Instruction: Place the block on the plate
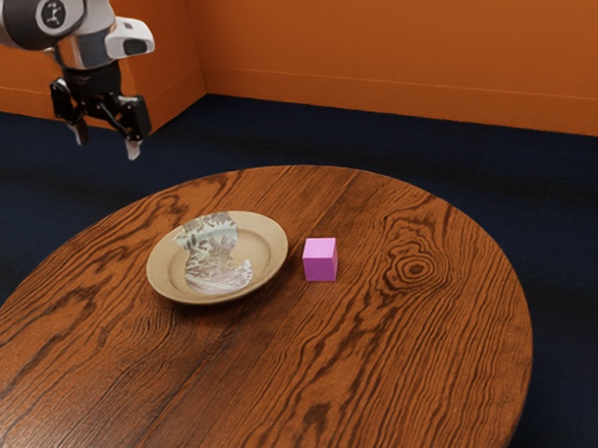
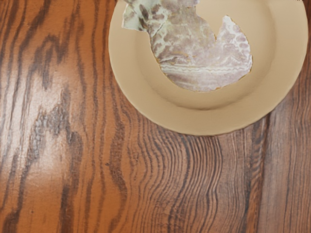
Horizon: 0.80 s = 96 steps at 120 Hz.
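Block point(image 1: 320, 260) sits just beside the plate point(image 1: 261, 251), between it and the edge of the bench point(image 1: 421, 352) at the exterior view's right, and with my gripper point(image 1: 106, 144) raised, spread and empty, I judge grasping, carrying and placing all remain.

From my end this reads as an indoor room, perhaps a home's dining corner, though I can't be sure. I see orange walls point(image 1: 391, 44) with a matching skirting board point(image 1: 393, 101), a dark blue floor point(image 1: 444, 155), and a round table point(image 1: 431, 357) in boldly grained wood, set with a tan, patterned plate point(image 1: 163, 268).
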Each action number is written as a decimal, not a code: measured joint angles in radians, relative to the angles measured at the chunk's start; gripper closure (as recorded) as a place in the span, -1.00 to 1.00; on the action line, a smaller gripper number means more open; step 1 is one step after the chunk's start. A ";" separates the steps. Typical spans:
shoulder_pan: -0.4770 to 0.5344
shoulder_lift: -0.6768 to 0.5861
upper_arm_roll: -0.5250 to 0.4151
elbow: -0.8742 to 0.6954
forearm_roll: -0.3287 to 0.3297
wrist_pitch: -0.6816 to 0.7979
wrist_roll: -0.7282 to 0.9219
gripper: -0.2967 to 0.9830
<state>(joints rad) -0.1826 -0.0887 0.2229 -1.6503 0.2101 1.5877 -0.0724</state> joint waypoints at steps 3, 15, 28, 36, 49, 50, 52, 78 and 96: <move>-0.001 0.001 0.000 0.000 0.002 0.001 -0.003 -0.54; 0.002 0.003 -0.003 0.000 0.007 0.002 -0.015 -0.54; 0.004 0.013 -0.012 0.000 0.008 0.004 -0.025 -0.54; 0.015 0.055 -0.025 -0.001 -0.007 0.008 -0.031 -0.54; 0.022 0.104 -0.049 -0.009 -0.045 0.053 -0.043 -0.54; 0.021 0.108 -0.050 -0.009 -0.048 0.058 -0.045 -0.54; 0.019 0.115 -0.051 -0.011 -0.054 0.067 -0.049 -0.54; -0.048 0.216 -0.121 -0.039 -0.157 0.213 -0.129 -0.54; -0.076 0.291 -0.156 -0.053 -0.191 0.327 -0.207 -0.53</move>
<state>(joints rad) -0.2591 0.2022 0.0673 -1.7033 0.0195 1.9149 -0.2790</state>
